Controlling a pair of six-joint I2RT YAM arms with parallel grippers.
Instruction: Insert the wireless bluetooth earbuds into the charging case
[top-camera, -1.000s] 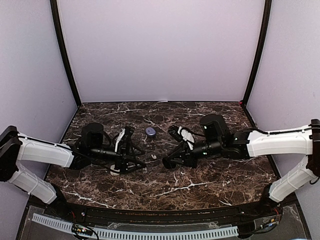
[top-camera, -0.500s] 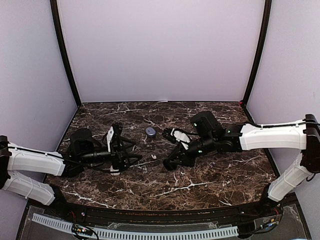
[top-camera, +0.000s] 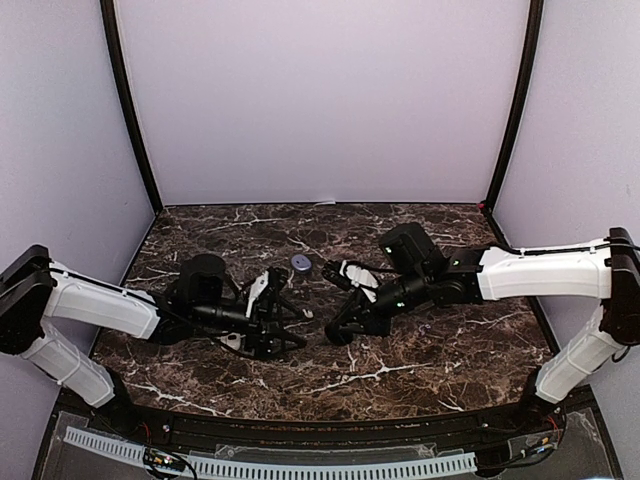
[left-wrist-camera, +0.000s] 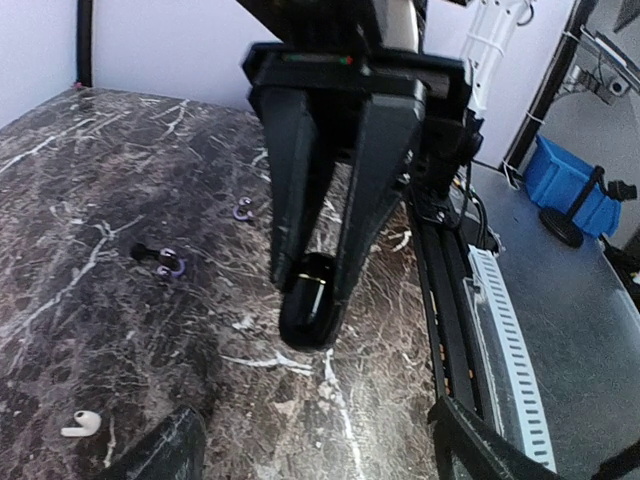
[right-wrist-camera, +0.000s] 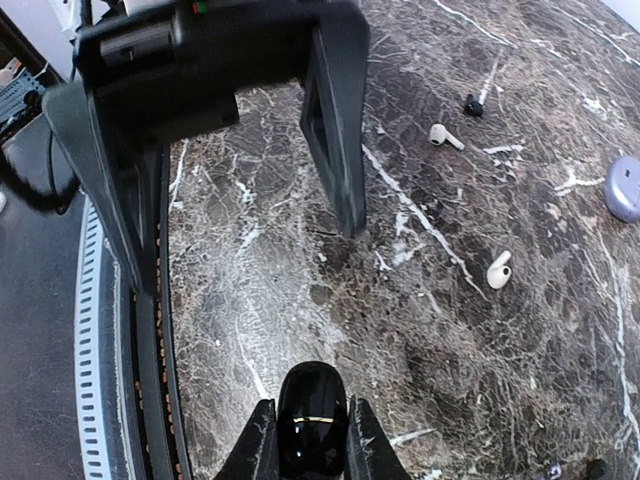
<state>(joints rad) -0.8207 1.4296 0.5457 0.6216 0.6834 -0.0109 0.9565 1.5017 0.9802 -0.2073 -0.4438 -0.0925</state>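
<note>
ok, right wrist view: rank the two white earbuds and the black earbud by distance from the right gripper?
1. Near white earbud, right of centre, closest to the right gripper.
2. Far white earbud, higher up the table.
3. Black earbud, just beyond it.

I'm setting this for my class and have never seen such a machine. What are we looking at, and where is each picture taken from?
Two robot arms are bolted at the near edge of a marble table. One picture looks down from above; the other two come from wrist cameras. The right end effector is shut on a black case. The left end effector is open and empty, facing it. Loose earbuds lie on the table, white and dark, plus a round lilac thing.
</note>
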